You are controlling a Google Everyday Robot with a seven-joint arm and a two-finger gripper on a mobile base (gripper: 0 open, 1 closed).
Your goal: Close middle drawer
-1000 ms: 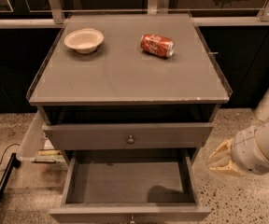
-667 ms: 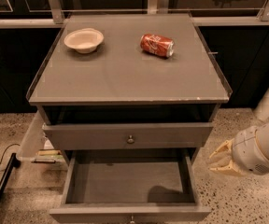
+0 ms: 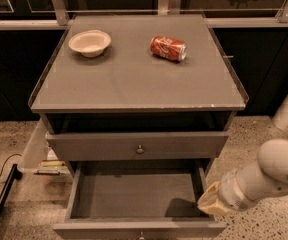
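middle drawer (image 3: pixel 134 195) — matt grey wood | gripper (image 3: pixel 208 200) at its right wall — smooth cream plastic

Robot's white cylindrical forearm (image 3: pixel 279 169) extends in low from the right, angled down-left. Its tan-tipped gripper (image 3: pixel 210 200) sits low, right of centre.

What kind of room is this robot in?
Probably an office kitchenette or test lab: a drawer cabinet holds a bowl and a soda can, on speckled floor. The end effector sits at the right side of the open middle drawer.
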